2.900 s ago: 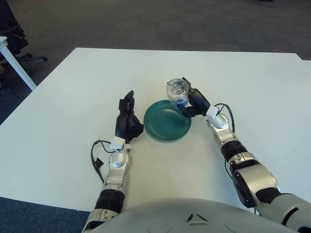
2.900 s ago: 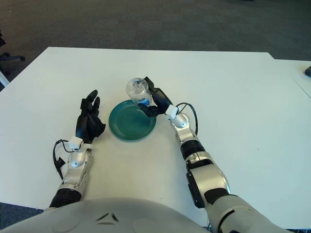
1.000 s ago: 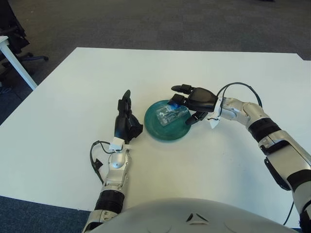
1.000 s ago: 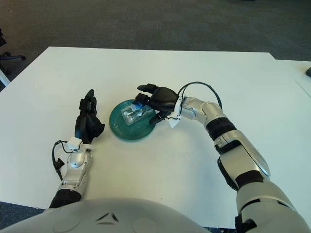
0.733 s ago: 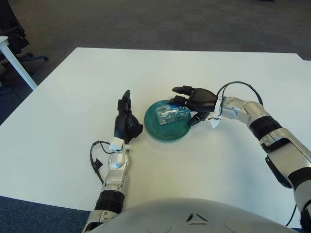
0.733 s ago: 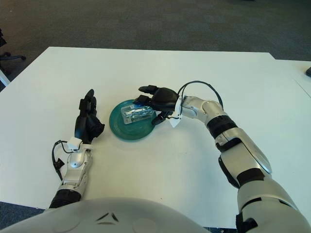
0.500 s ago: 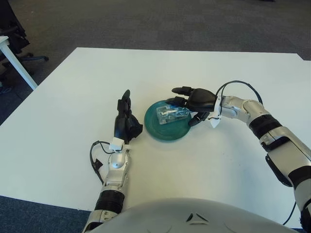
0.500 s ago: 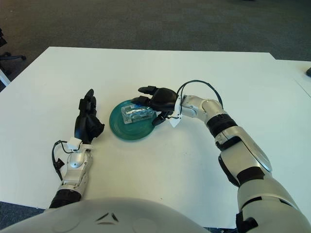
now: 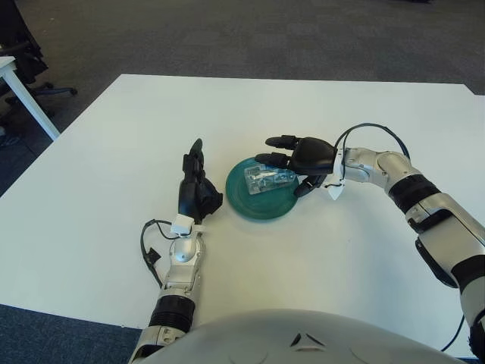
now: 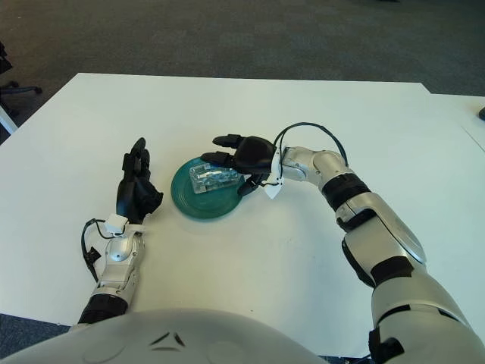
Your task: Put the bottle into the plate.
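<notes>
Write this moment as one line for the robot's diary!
bottle: lying in plate | right hand: open, at bottle's right end | left hand: idle, left of plate

Both head-mounted eyes look forward and down, sharing the white table [image 9: 114, 152] from slightly offset positions.

Office, grey carpet [image 9: 303, 34], white table [image 9: 106, 167], office chair [image 9: 19, 57] (partly cropped)

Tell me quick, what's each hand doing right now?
Left hand: open, holding nothing, beside the plate.
Right hand: open, fingers spread over the bottle lying in the plate.
</notes>
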